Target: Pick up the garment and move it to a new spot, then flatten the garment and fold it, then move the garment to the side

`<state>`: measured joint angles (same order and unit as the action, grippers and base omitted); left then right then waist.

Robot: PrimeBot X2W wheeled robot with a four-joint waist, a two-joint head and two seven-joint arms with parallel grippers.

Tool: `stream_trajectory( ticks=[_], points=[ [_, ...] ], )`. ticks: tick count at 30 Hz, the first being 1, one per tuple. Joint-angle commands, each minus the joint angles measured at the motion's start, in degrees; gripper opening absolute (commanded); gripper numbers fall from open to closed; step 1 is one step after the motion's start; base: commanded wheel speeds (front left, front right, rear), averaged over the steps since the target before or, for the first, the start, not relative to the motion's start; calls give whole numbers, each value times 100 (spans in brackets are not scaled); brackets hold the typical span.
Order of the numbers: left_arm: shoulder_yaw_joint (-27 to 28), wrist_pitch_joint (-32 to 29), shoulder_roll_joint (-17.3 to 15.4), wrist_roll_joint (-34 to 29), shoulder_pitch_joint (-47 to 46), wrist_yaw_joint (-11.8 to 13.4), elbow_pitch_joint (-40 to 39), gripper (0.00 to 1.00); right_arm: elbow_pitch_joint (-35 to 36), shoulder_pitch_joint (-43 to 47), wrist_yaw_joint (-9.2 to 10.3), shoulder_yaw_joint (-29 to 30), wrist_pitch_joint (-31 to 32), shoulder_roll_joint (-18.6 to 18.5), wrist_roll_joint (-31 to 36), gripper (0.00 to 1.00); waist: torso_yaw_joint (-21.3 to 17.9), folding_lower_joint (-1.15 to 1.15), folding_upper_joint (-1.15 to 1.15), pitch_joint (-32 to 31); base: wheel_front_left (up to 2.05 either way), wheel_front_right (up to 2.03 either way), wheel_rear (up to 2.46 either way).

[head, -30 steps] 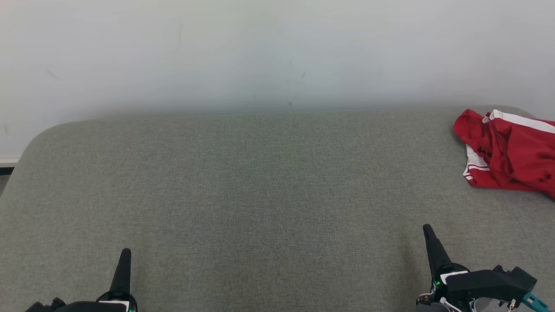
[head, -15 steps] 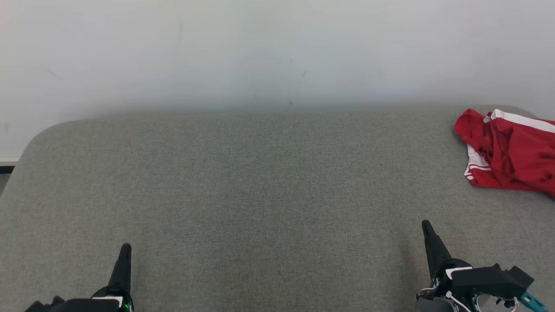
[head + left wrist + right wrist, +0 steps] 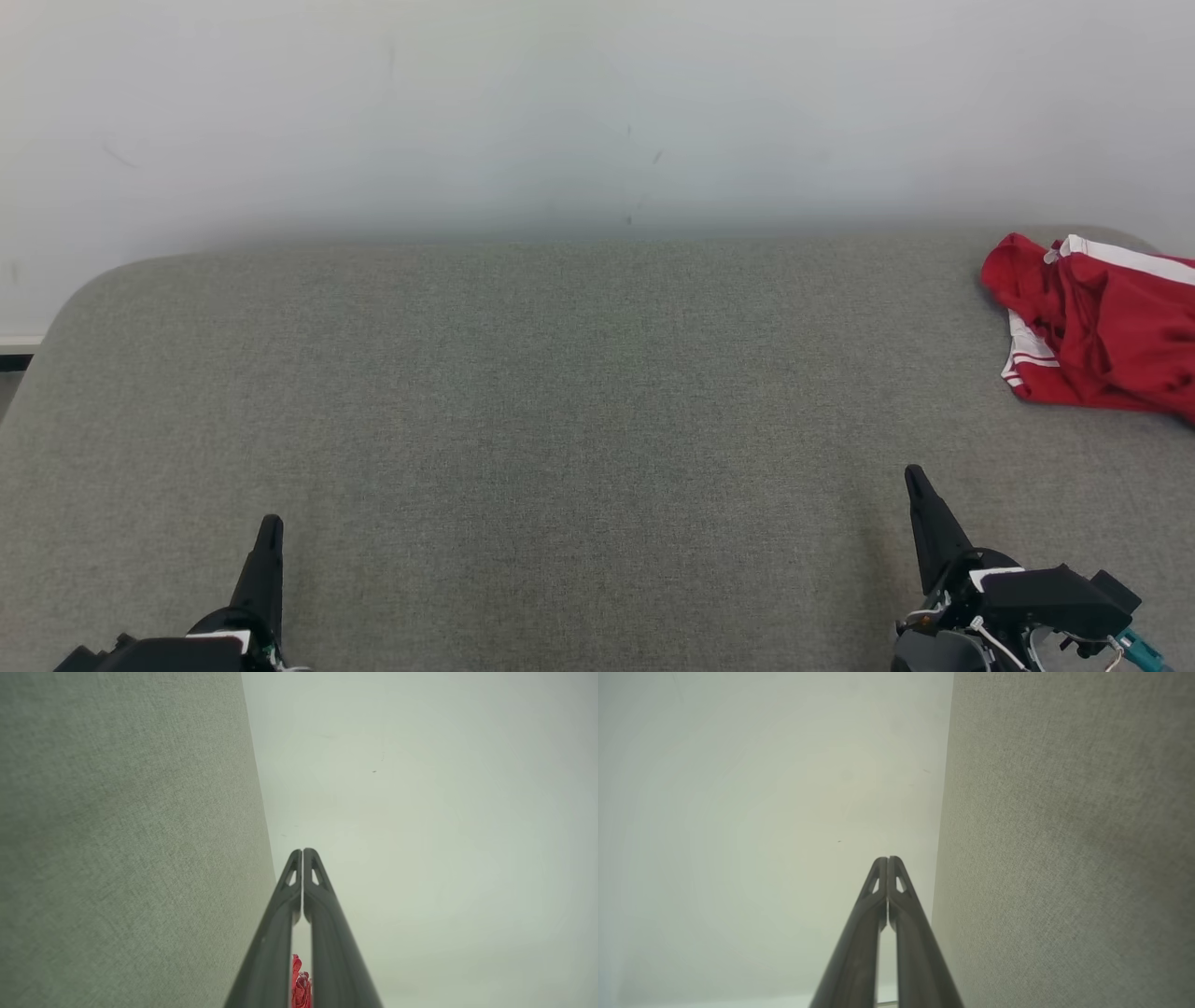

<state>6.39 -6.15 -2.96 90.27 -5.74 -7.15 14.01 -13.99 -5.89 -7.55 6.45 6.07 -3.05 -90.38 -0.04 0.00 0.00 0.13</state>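
Left gripper (image 3: 269, 525) sits over the near left part of the grey padded bench (image 3: 597, 392), fingers pressed together into one point, closed on themselves, aimed at the bench's far edge. Bench cover: woven grey fabric, rounded far left corner, flat and even. A white wall (image 3: 597, 112) with a few small dark marks rises directly behind the bench's far edge; a pale skirting strip (image 3: 14, 345) shows just off the far left corner. Right gripper (image 3: 915, 476) is over the near right part of the bench, fingers likewise shut tip to tip, leaning slightly left. Open bench fabric lies between it and the garment (image 3: 1111, 336). Garment: red with white stripes, bunched at the bench's far right corner, well apart from both grippers; long axis roughly across the bench, striped hem facing left, right end cut off by the view
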Motion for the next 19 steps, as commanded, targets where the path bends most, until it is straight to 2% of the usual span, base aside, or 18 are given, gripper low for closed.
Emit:
stream_trajectory(
  ticks=[1, 19],
  points=[
    [23, -44, 13, 155, -75, -58, 9, 0, -5, -45, 12, 12, 51, 29, -149, 0, 2, 0, 0, 2, 0, 0, 0],
    [27, -52, 15, 225, -79, -38, 11, 0, -7, -50, 12, 11, 66, 31, -207, 0, 4, 0, 0, 5, 0, 0, 0]
  ],
)
